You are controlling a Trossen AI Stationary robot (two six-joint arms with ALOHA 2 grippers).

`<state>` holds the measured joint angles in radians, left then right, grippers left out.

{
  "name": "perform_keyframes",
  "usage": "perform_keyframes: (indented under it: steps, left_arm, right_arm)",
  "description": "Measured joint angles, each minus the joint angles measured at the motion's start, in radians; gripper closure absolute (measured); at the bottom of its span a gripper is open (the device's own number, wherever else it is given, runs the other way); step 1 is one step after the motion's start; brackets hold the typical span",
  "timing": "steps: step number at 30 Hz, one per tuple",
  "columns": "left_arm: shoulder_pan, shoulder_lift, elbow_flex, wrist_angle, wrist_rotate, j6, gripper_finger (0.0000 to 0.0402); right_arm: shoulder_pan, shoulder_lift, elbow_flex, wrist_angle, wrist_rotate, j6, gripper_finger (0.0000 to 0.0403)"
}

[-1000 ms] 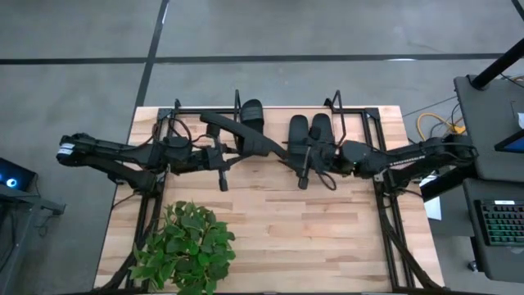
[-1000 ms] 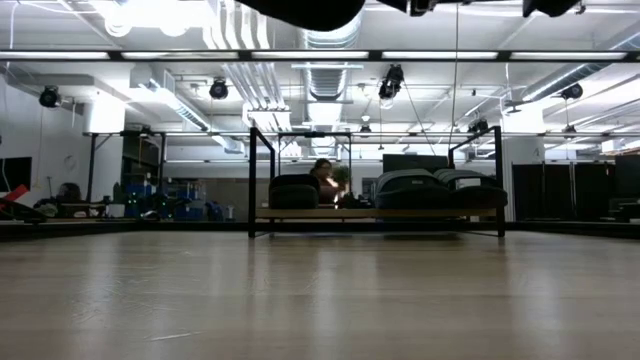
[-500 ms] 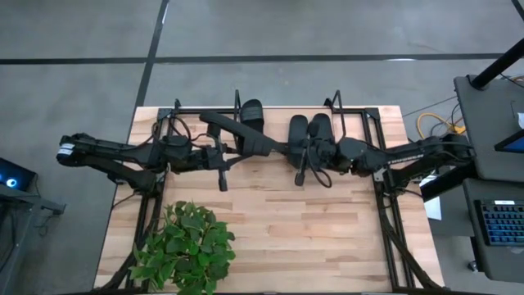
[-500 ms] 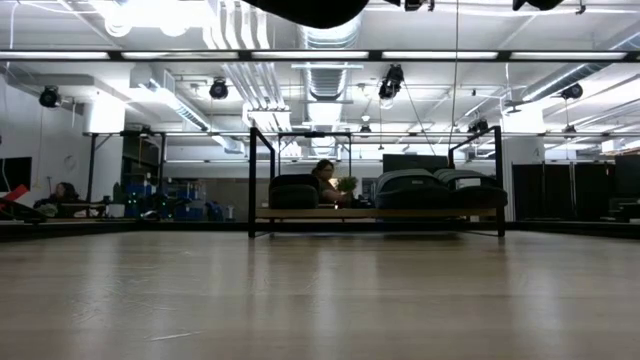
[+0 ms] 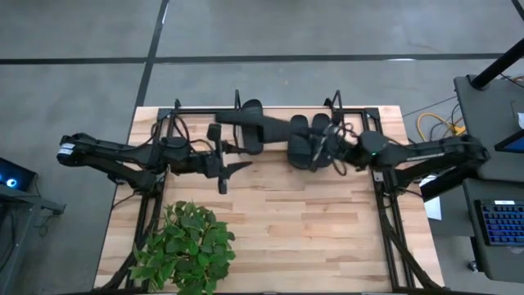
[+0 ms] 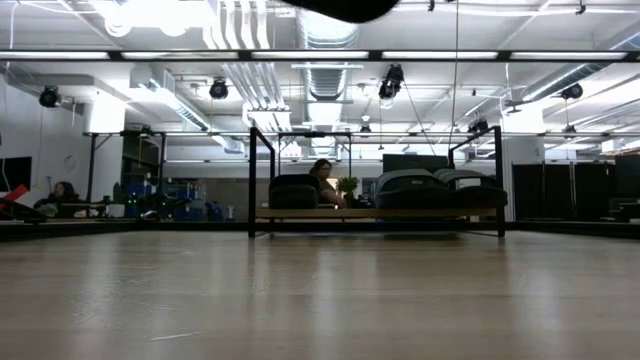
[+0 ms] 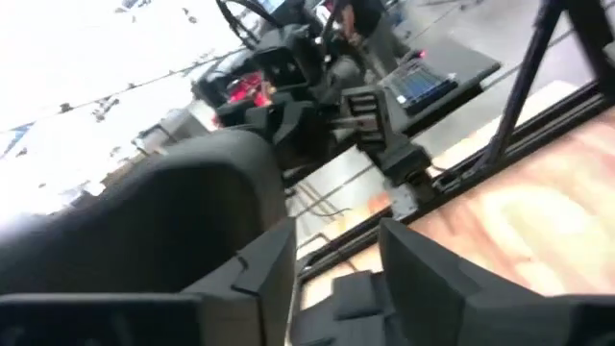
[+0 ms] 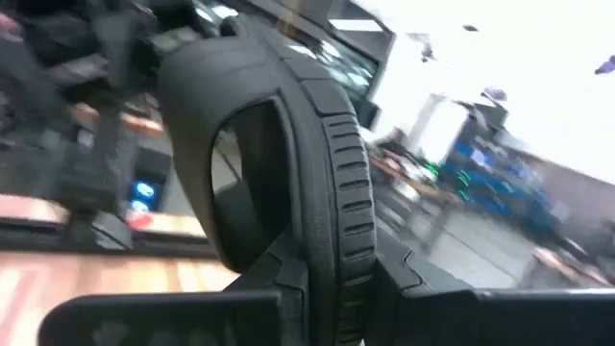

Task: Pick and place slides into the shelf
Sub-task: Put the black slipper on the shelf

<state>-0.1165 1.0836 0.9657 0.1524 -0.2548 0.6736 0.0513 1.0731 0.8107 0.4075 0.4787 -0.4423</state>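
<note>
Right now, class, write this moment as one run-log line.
left gripper: open | right gripper: shut on slide, raised | shelf: three other slides resting

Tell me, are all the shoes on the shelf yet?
Almost. Three slides already sit on the shelf. The fourth slide is pinched in the right gripper, up above the table. The left gripper is open and holds nothing. Left to do: put that last one on the shelf.
</note>
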Motion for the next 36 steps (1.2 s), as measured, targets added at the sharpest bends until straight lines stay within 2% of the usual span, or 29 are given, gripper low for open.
perform_keyframes:
  steps: [5,9,15,22,26,30,34,36]
  left_arm:
    - [0.002,-0.022,0.007,0.015,-0.041,0.106,0.0227]
    - [0.002,-0.036,0.003,0.024,-0.062,0.267,0.0212]
    - [0.002,-0.031,-0.003,0.086,-0.184,0.621,0.021]
    - [0.002,0.012,-0.006,0.204,-0.273,1.082,0.021]
    - [0.002,0.071,-0.008,0.261,-0.41,1.382,0.021]
    - [0.004,0.142,-0.01,0.446,-0.507,1.556,0.021]
    - [0.004,0.218,-0.014,0.714,-0.517,1.708,0.021]
    - [0.007,0.252,-0.015,0.789,-0.524,1.813,0.021]
  right_arm:
    - [0.0,-0.141,-0.003,-0.172,0.039,0.1,0.0365]
    - [0.0,-0.234,-0.004,-0.278,0.031,0.22,0.0365]
    - [0.0,-0.326,0.004,-0.431,0.029,0.375,0.0365]
    - [0.0,-0.346,0.004,-0.526,-0.026,0.519,0.0365]
    - [0.001,-0.353,0.019,-0.529,-0.046,0.548,0.0365]
    - [0.0,-0.351,0.055,-0.544,-0.043,0.566,0.0365]
    - [0.0,-0.33,0.091,-0.599,-0.041,0.597,0.0365]
    - [0.0,-0.317,0.107,-0.607,-0.043,0.611,0.0365]
